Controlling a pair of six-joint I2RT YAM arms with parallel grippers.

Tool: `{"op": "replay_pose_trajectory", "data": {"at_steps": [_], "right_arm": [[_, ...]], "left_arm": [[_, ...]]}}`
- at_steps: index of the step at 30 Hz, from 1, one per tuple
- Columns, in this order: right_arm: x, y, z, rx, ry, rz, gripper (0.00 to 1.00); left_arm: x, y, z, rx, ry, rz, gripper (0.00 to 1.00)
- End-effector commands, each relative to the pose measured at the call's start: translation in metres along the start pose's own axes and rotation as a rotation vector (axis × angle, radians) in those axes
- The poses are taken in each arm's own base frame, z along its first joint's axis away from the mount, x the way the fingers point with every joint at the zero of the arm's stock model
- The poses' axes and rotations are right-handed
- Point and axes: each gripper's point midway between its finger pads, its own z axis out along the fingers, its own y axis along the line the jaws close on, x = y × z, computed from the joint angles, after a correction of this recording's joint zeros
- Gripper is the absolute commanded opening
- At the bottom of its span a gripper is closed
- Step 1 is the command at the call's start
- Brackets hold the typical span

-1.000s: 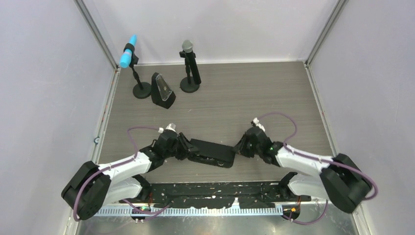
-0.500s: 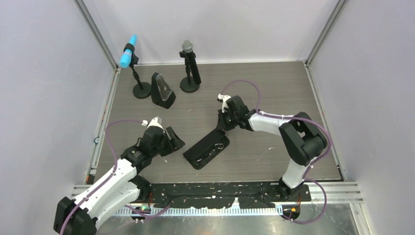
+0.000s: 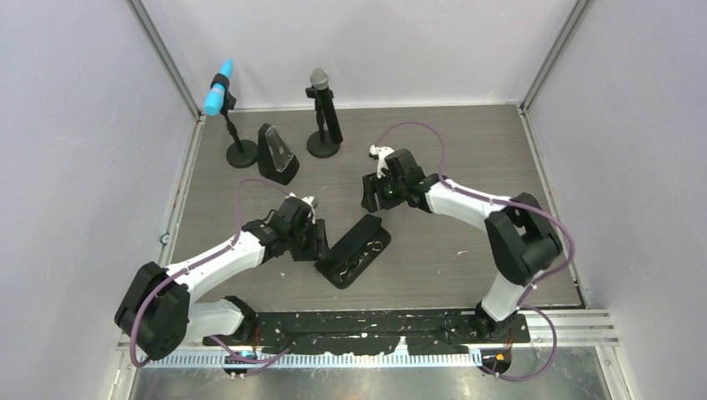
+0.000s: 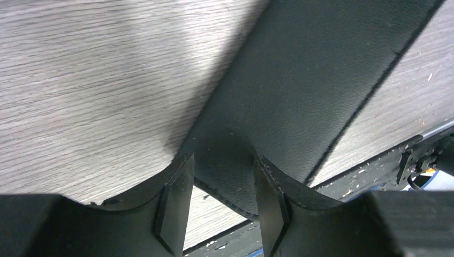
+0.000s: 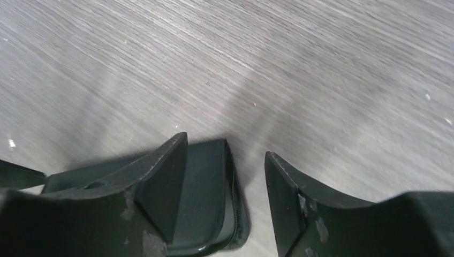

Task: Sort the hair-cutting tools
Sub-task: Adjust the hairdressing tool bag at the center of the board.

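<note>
grey wood table (image 3: 467, 167), pale walls (image 3: 400, 50); left gripper (image 4: 222, 158) and right gripper (image 5: 226, 145) gape over pouch (image 4: 321, 80).

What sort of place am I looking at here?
Probably a robot test booth: a left arm and right arm bolted at a table, plain walls closing it in, microphones on stands.

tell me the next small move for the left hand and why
Probably close the left hand on the pouch corner that lies between its parted fingers. The pouch lies open with silver scissors inside, and the right hand is open by its far end, so pinning the pouch would likely let the right pick tools out.
</note>
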Motion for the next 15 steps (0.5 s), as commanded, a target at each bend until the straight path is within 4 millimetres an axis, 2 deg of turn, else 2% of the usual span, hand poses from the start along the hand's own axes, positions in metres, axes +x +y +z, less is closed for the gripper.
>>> {"op": "replay_pose_trajectory", "data": {"at_steps": [1,2,3,4,5,6,7,8,12,15], "right_arm": [[-0.026,0.003,-0.049,0.069,-0.13,0.167,0.65],[-0.016,0.001,-0.051,0.079,-0.118,0.195,0.66],[-0.017,0.002,-0.061,0.09,-0.139,0.255,0.68],[-0.003,-0.001,-0.062,0.103,-0.126,0.29,0.68],[-0.006,0.003,-0.071,0.096,-0.159,0.354,0.7],[0.006,0.001,-0.072,0.1,-0.153,0.39,0.7],[0.004,0.005,-0.079,0.088,-0.179,0.453,0.71],[0.013,0.006,-0.083,0.081,-0.188,0.509,0.71],[0.037,0.02,-0.083,0.036,-0.186,0.601,0.72],[0.05,0.041,-0.081,-0.031,-0.164,0.627,0.71]], "left_arm": [[-0.009,-0.023,-0.006,0.045,-0.02,0.06,0.47],[-0.008,-0.023,-0.006,0.038,-0.023,0.065,0.47],[-0.008,-0.024,-0.007,0.034,-0.024,0.072,0.47],[-0.007,-0.025,-0.007,0.028,-0.025,0.077,0.47],[-0.007,-0.026,-0.008,0.024,-0.025,0.084,0.47],[-0.007,-0.027,-0.008,0.018,-0.024,0.089,0.47],[-0.007,-0.028,-0.008,0.012,-0.025,0.094,0.47],[-0.006,-0.029,-0.008,0.009,-0.022,0.1,0.47],[-0.003,-0.034,-0.005,0.005,-0.01,0.114,0.48],[-0.001,-0.038,-0.002,0.002,0.0,0.13,0.48]]}}
